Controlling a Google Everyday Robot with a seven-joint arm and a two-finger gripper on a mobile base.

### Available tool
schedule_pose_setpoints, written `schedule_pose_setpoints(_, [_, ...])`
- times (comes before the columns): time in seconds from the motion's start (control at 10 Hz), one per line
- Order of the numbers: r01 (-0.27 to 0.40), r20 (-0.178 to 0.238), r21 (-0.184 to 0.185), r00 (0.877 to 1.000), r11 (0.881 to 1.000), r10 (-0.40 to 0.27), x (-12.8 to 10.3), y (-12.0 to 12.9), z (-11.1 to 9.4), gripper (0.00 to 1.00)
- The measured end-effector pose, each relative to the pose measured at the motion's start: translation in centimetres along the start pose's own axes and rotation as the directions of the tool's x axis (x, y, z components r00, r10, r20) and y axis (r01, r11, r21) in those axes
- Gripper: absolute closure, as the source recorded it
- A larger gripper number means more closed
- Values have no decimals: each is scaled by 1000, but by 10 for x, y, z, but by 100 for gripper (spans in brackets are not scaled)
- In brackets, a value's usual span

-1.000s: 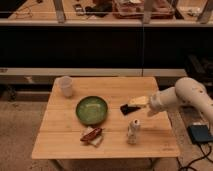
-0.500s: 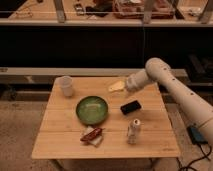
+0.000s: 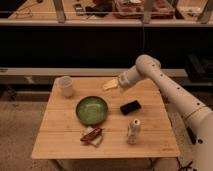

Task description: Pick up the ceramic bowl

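Wooden table (image 3: 60, 135): pale planks, grain running lengthwise, rectangular top. The ceramic bowl (image 3: 92, 110) sits left of the table's centre. It is round and shallow, with green glaze and a darker rim, and it is the widest item here. It rests flat on the wood with nothing touching it.

My gripper (image 3: 107, 85) hangs over the far edge of the table, beyond the bowl and a little to its right, well apart from it. Its yellowish fingers are spread wide and hold nothing. My arm (image 3: 167, 87), smooth white casing, reaches in from the right.

Other items:
- a white cup (image 3: 65, 86), upright at the far left corner
- a flat black oblong object (image 3: 130, 106), matte, right of the bowl
- a small light-coloured can (image 3: 133, 131), upright, nearer the front
- a crinkled red-brown packet (image 3: 92, 135), just in front of the bowl

Compared with half a second ago, my gripper has shifted slightly left along the far edge. A second ago it was over the black object. Nothing on the table has moved.
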Motion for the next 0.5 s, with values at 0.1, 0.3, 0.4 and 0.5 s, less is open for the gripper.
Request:
schedule_pose_setpoints(0.1, [3, 4, 1, 1000, 1000, -3, 0, -2, 2, 20])
schedule_pose_setpoints(0.3, [31, 51, 33, 998, 999, -33, -7, 0, 15, 20])
schedule_pose_setpoints(0.4, [58, 84, 62, 994, 996, -63, -10, -2, 28, 20])
schedule_pose_setpoints(0.5, [79, 108, 81, 990, 994, -87, -11, -3, 39, 20])
